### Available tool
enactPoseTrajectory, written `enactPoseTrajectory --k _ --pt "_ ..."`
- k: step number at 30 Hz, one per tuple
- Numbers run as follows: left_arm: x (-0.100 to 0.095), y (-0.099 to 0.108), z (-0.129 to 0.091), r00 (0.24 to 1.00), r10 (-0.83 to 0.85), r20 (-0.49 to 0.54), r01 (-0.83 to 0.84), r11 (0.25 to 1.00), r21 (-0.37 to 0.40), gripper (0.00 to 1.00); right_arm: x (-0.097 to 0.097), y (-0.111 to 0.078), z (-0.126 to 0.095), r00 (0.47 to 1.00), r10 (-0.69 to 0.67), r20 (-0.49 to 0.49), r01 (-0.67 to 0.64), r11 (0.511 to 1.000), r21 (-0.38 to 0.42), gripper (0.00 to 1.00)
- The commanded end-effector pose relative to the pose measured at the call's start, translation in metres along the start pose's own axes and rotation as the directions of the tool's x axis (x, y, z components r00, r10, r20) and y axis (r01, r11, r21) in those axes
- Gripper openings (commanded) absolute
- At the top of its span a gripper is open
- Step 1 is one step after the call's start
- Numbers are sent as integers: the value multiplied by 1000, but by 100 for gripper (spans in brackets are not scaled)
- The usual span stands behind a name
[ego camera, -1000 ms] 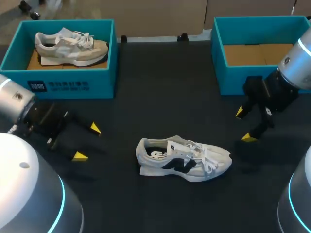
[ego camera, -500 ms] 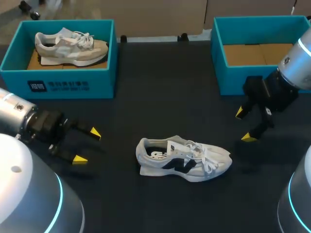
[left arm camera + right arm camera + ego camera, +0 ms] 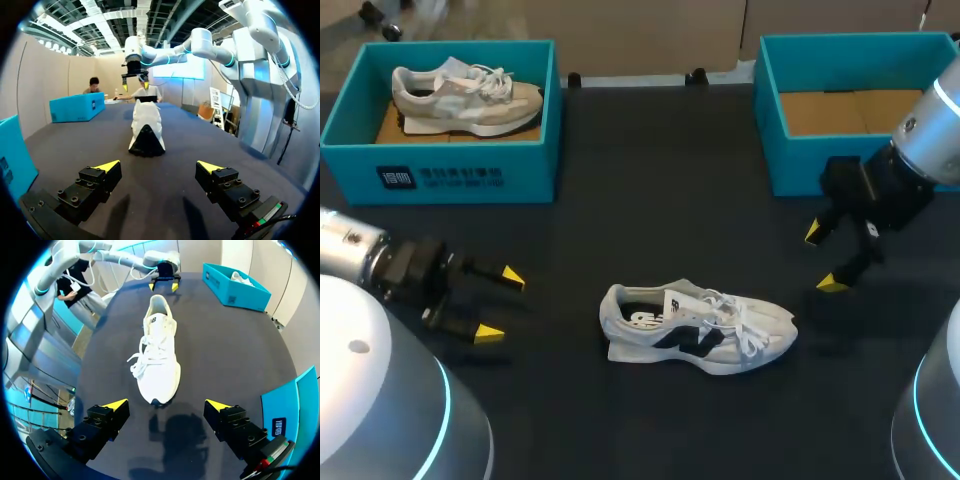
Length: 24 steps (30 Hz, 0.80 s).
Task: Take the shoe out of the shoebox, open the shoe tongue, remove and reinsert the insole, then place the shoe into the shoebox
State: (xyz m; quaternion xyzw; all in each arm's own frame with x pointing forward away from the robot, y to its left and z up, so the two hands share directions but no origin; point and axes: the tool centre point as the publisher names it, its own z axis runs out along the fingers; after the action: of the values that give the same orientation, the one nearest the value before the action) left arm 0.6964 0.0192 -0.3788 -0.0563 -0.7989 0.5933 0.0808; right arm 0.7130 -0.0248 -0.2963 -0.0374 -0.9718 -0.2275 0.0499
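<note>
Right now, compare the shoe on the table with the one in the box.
The table shoe is white with a dark side mark; the boxed shoe is beige. The table shoe sits on the table; the boxed shoe sits in the left shoebox. Both stand upright, toes rightward.

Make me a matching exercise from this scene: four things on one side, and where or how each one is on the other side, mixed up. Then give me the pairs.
Column one
1. white mesh sneaker with a black side logo
2. beige and white sneaker
3. teal cardboard shoebox at far right
4. yellow-tipped left gripper

Column two
a. open, holding nothing
b. lying in the teal shoebox at far left
c. holds no shoe, brown bottom bare
d. standing on its sole on the black table, out of any box

Pairs: 1-d, 2-b, 3-c, 4-a
</note>
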Motion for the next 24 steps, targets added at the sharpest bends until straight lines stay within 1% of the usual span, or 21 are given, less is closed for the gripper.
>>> enactPoseTrajectory --k 1,4,11,14,20,24 --pt "11 11 1 997 1 75 -4 999 37 100 1 0 1 1000 0 2 0 1000 2 100" --pt "14 13 1 995 -6 99 -1 998 65 100 1 0 1 1000 0 2 0 1000 2 100" --pt "18 11 5 991 -14 130 5 997 74 100 1 0 1 1000 0 2 0 1000 2 100" --pt "17 14 10 989 -26 143 14 997 79 100 1 0 1 1000 0 2 0 1000 2 100" --pt "14 14 26 989 -39 144 27 996 83 100 1 0 1 1000 0 2 0 1000 2 100" --pt "10 8 43 990 -44 132 29 993 114 100 1 0 1 1000 0 2 0 1000 2 100"
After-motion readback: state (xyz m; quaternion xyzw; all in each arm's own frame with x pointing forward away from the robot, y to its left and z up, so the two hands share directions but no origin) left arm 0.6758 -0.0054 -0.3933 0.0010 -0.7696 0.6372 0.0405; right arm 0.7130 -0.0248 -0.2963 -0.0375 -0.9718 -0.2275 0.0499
